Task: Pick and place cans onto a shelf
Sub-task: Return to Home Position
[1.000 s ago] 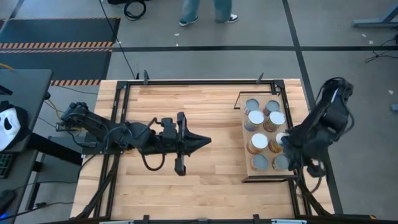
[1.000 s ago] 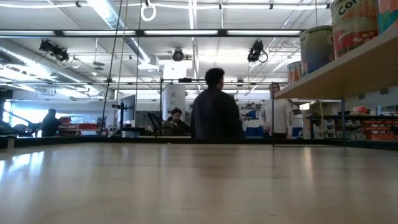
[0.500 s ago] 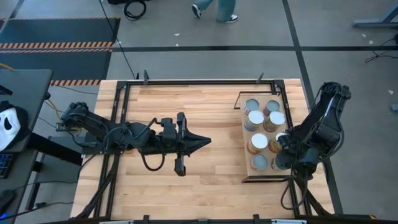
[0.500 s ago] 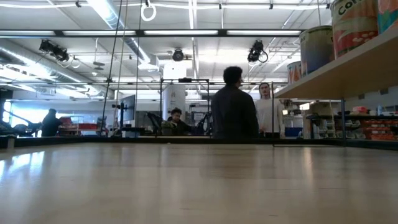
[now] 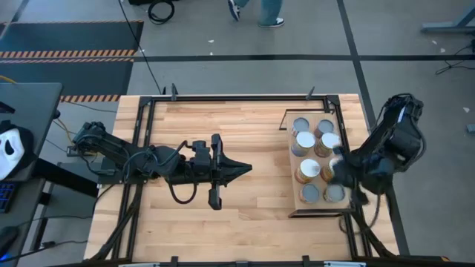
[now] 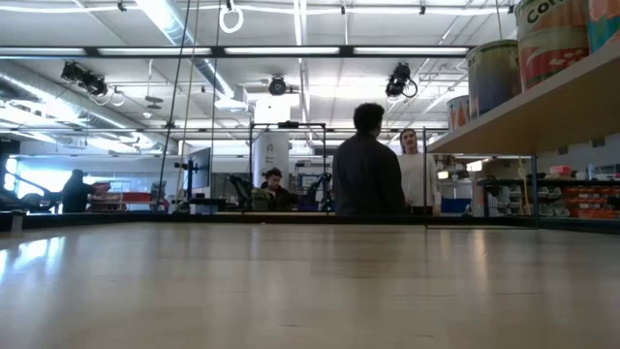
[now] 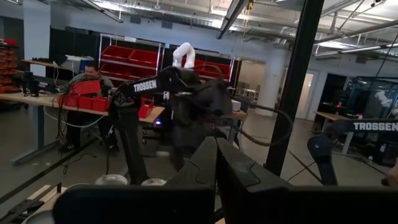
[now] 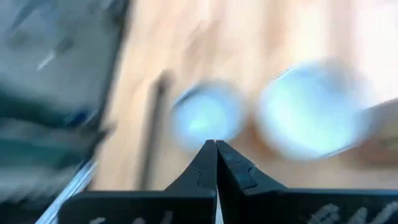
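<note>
Shifted since half a second ago, the right arm has swung a little outward, and the right gripper (image 5: 344, 175) now shows as a smear over the shelf's outer edge. The cans (image 5: 308, 169) stand upright in two rows on the shelf (image 5: 320, 208), at the right end of the table (image 5: 223, 126). The right gripper hangs over the outer row; whether it touches a can I cannot tell. Its fingers are pressed together and empty, with two pale round tops just beyond the tips in its wrist view. The left gripper (image 5: 243, 166) lies mid-table, well apart from the shelf, fingers together too.
</note>
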